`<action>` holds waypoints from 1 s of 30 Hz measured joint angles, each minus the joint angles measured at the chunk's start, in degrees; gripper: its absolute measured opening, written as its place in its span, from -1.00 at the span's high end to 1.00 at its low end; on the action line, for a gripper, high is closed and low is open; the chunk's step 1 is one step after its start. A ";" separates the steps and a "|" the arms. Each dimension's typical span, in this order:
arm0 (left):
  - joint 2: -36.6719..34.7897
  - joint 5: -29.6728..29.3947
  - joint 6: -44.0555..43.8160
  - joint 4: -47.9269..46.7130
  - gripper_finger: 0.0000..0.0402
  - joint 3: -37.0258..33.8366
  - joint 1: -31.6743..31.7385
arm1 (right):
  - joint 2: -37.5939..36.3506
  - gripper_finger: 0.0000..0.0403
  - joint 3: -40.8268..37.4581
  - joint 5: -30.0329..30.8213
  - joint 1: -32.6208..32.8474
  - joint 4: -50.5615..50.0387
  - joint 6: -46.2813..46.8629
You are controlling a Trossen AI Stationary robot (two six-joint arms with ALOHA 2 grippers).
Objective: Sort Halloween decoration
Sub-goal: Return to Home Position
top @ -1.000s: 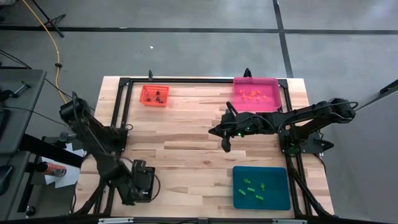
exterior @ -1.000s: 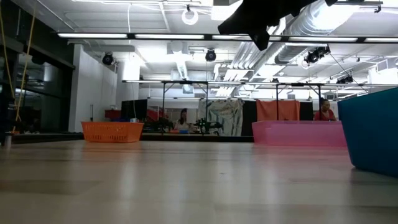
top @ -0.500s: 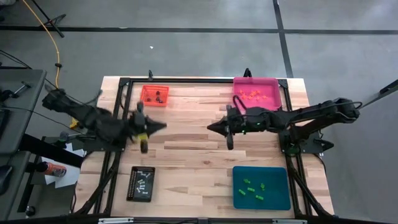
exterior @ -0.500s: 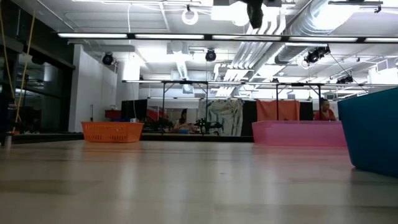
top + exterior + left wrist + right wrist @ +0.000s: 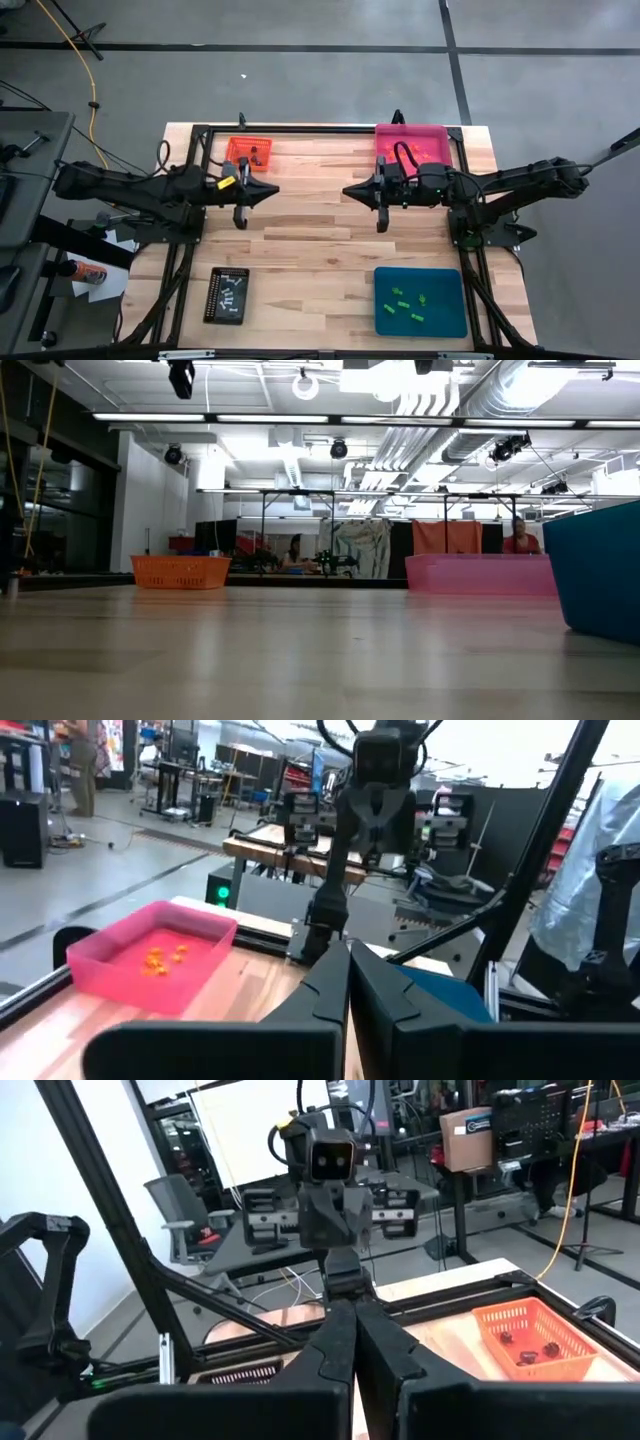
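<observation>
My left gripper (image 5: pixel 270 190) (image 5: pixel 347 982) hangs level and shut over the table's middle left, holding nothing. My right gripper (image 5: pixel 349 190) (image 5: pixel 352 1342) faces it from the right, also level, shut and bare. The Halloween decoration lies sorted in trays. Dark brown trinkets (image 5: pixel 254 152) (image 5: pixel 525 1345) are in the orange tray (image 5: pixel 237 155). Orange ones (image 5: pixel 160 957) are in the pink tray (image 5: pixel 432 142), green ones (image 5: pixel 408 305) in the teal tray (image 5: pixel 445 318) and white ones (image 5: pixel 230 293) in the black tray (image 5: pixel 213 300). All trays rest flat on the wooden table.
A black frame rail (image 5: pixel 320 131) runs along the table's far edge and down both sides. Bare wood (image 5: pixel 310 250) lies between the four trays. Both arms stand high: the low view shows the orange tray (image 5: pixel 180 571), pink tray (image 5: pixel 480 574) and teal tray (image 5: pixel 600 565), and only bits of both grippers at its top edge.
My left gripper has risen from over the black tray at the near left, swung toward the far edge and the table's middle, and tipped from pointing down to level. My right gripper has risen and tipped up to level, almost leaving the low view.
</observation>
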 joint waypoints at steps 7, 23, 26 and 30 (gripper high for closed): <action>-0.25 -0.16 -0.04 0.33 1.00 -0.45 -0.23 | 0.23 1.00 0.00 0.83 0.00 -0.54 -1.01; -25.99 -4.24 -2.02 -6.03 1.00 -10.62 0.62 | 0.21 1.00 0.00 2.28 0.00 -3.94 -0.61; -32.24 -4.77 -2.99 0.77 1.00 -18.07 0.64 | 0.21 1.00 0.00 3.71 0.00 -3.88 -0.61; -37.21 -4.78 -3.08 9.06 1.00 -25.49 0.62 | 0.21 1.00 0.00 4.74 -0.02 -4.00 -0.61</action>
